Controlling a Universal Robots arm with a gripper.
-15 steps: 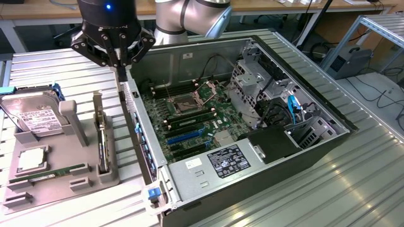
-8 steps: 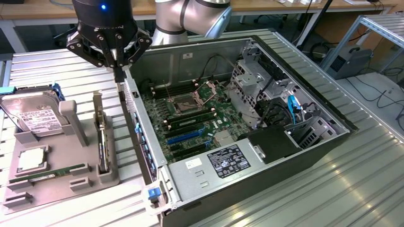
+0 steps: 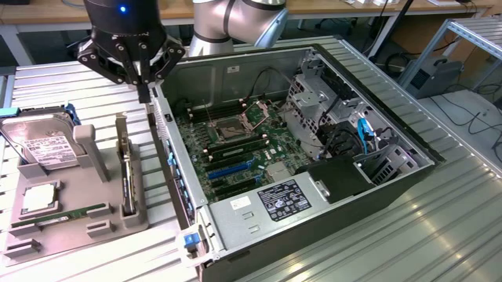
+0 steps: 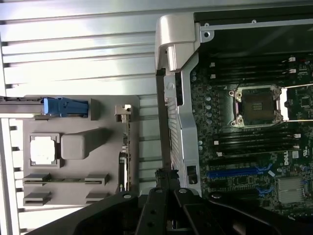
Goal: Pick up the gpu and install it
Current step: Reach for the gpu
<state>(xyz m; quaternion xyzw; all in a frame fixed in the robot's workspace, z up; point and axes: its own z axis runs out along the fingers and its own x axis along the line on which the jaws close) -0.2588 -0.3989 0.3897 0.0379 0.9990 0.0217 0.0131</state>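
The gpu point(image 3: 123, 167) stands on edge in a slot of the grey holder point(image 3: 70, 235), left of the open computer case point(image 3: 259, 202); I see it edge-on as a thin dark card with a pale bracket point(image 4: 125, 156). My gripper point(image 3: 145, 94) hangs above the far end of the holder, close to the case's side wall. Its black fingers are shut with nothing between them. In the wrist view the gripper point(image 4: 166, 175) lies between the gpu and the case wall. Blue card slots point(image 4: 239, 172) show on the motherboard.
The grey holder also carries a silver hard drive point(image 3: 46, 147), a processor point(image 3: 37, 198) and a slim green memory stick point(image 3: 70, 212). Inside the case are drive cages and cables point(image 3: 345, 135). Everything rests on a ribbed metal table point(image 3: 439, 235).
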